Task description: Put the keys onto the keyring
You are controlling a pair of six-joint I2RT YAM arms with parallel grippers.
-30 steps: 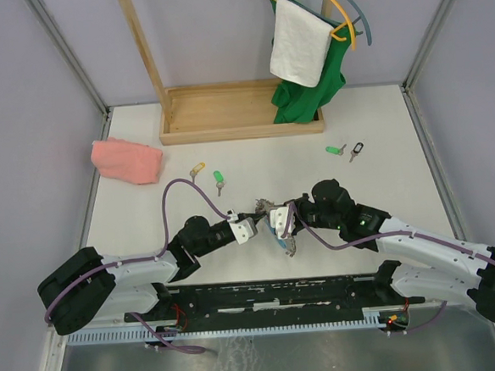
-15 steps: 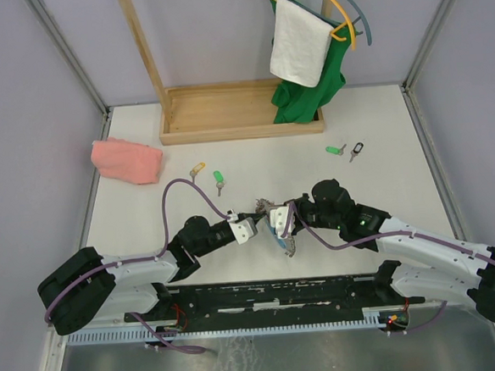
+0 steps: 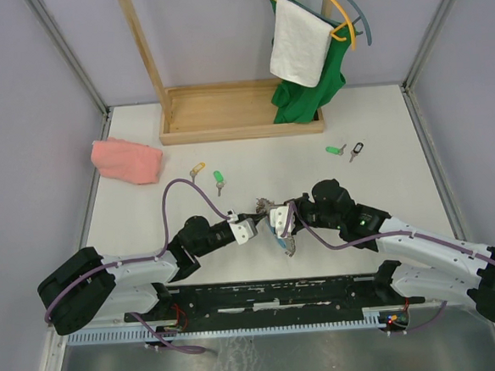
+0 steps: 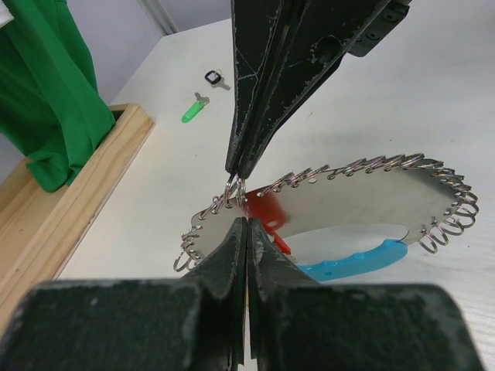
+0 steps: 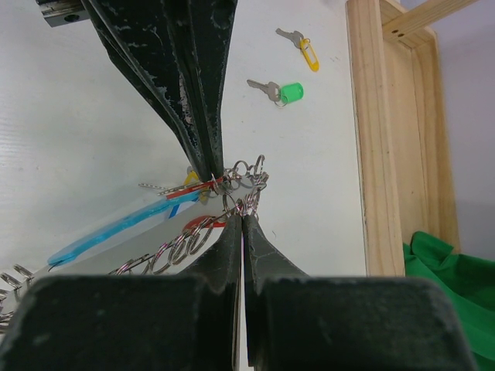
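The keyring (image 3: 284, 239), a run of small metal rings (image 4: 363, 165) with a light-blue plastic piece (image 4: 352, 259), hangs between both grippers well above the table. My right gripper (image 5: 243, 216) is shut on one of its rings (image 5: 246, 202). My left gripper (image 4: 247, 222) is shut at the red tag (image 4: 267, 212) of a key, whose blade (image 5: 157, 186) sticks out sideways. The two grippers' tips nearly touch in the top view. Loose keys lie farther back: yellow-tagged (image 3: 197, 169), green-tagged (image 3: 218, 179), another green-tagged (image 3: 336, 149) and black-tagged (image 3: 357, 151).
A wooden rack base (image 3: 240, 109) stands at the back, with a green garment (image 3: 305, 96) and a white towel (image 3: 299, 42) hanging from hangers. A pink cloth (image 3: 127, 160) lies at the back left. Grey walls close in both sides.
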